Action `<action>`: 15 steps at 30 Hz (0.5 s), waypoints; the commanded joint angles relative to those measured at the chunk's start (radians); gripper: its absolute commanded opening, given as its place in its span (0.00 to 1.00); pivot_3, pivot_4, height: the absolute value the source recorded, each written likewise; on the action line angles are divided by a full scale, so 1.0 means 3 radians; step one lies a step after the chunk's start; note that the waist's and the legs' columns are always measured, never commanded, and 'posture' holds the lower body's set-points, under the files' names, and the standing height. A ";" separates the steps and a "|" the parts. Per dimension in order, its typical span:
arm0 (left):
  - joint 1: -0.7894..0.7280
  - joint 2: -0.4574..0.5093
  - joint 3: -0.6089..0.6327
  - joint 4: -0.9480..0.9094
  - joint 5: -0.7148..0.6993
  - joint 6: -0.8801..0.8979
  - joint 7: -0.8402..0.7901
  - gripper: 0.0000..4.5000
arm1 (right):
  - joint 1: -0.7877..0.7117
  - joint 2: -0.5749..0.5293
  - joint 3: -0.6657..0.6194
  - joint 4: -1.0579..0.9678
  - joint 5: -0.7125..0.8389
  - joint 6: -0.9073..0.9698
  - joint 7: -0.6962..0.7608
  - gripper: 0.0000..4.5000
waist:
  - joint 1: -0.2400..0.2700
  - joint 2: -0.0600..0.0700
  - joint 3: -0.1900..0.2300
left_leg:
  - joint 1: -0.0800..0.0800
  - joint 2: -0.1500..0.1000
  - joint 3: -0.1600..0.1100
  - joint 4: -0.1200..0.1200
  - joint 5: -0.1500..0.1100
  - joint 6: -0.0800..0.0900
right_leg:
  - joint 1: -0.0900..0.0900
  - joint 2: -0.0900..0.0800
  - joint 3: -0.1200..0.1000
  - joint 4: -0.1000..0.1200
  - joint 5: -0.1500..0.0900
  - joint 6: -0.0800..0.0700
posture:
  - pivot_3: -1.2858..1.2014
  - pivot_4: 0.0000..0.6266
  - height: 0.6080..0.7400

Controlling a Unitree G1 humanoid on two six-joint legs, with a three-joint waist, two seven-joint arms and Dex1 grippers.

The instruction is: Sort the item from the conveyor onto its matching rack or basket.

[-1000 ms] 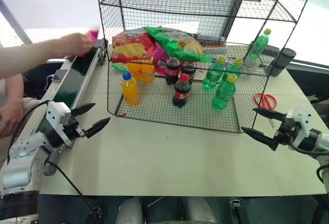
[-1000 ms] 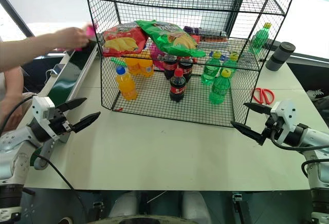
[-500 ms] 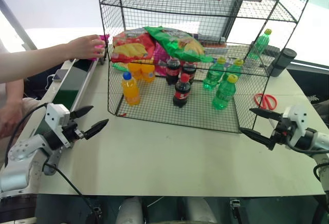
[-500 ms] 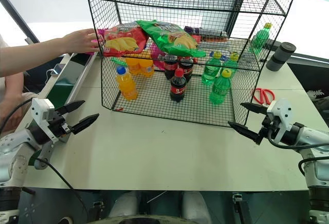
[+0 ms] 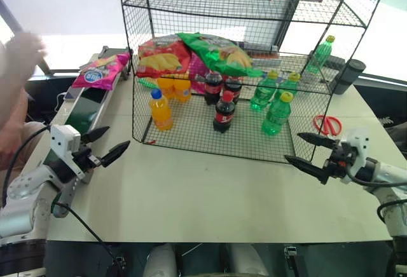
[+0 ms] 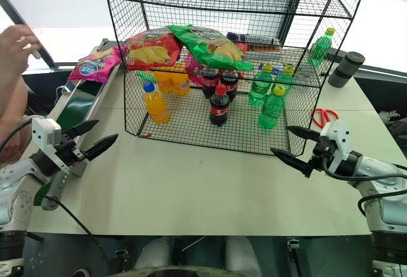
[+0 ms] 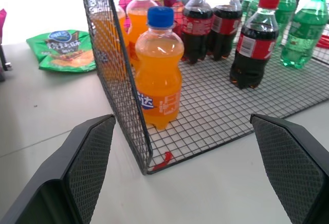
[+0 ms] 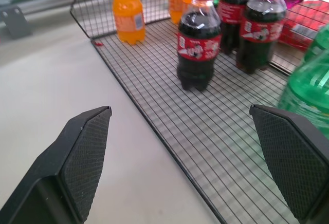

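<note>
Since the earlier frames the person's hand point(image 5: 22, 51) has let go of the pink bag and drawn back to the far left, and the right gripper has drifted a little leftward toward the rack's near right corner.

From the left eye, the item, a magenta-pink snack bag point(image 5: 102, 71), lies on the far end of the conveyor point(image 5: 86, 108), just beside the left wall of the black wire rack point(image 5: 254, 10). The left gripper point(image 5: 104, 145) hovers with its jaws spread and empty near the conveyor's near end, well short of the bag. The right gripper point(image 5: 310, 151) hangs released too, at the rack's near right corner.

From the right eye, the red chip bag point(image 6: 149, 48) and green chip bag point(image 6: 210, 45) lie on the middle tier, likely the matching spot for the pink one.

Through the left wrist, the orange soda bottle point(image 7: 158, 70) stands behind the rack's mesh corner, with cola bottles point(image 7: 249, 44) farther in.

Through the right wrist, a cola bottle point(image 8: 198, 34) stands on the bottom grid.

My judgement: the left arm should take this pick. Approach along the belt, come down over the bag's middle, pinch gently so the crinkly film does not slip, then lift clear of the frame before swinging toward the chip tier.
</note>
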 commanded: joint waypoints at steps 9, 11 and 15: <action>0.0898 -0.0394 0.0838 -0.0886 -0.0858 0.0559 0.0714 0.99 | -0.0605 0.0390 0.0675 -0.0339 0.0051 0.0249 -0.0004 1.00 | 0.0002 0.0001 0.0001 | -0.0003 0.0000 -0.0004 -0.0002 0.0001 -0.0003 | -0.0003 -0.0005 -0.0007 0.0000 -0.0001 -0.0002 | 0.52 0.24 0.91; 0.1167 -0.0573 0.1043 -0.0973 -0.1083 0.0640 0.0832 0.99 | -0.0757 0.0450 0.0803 -0.0240 0.0057 0.0283 0.0096 1.00 | -0.0012 0.0000 0.0000 | -0.0003 0.0000 -0.0005 -0.0002 0.0001 -0.0003 | -0.0004 -0.0005 -0.0008 -0.0001 -0.0001 -0.0003 | 0.52 0.24 0.91; 0.1595 -0.0832 0.1322 -0.1159 -0.1518 0.0748 0.1002 0.99 | -0.0913 0.0491 0.0977 -0.0128 -0.0125 0.0103 0.0205 1.00 | -0.0007 -0.0002 0.0000 | -0.0006 0.0000 -0.0008 -0.0006 0.0000 -0.0002 | -0.0001 -0.0007 -0.0019 -0.0013 -0.0001 -0.0003 | 0.52 0.24 0.91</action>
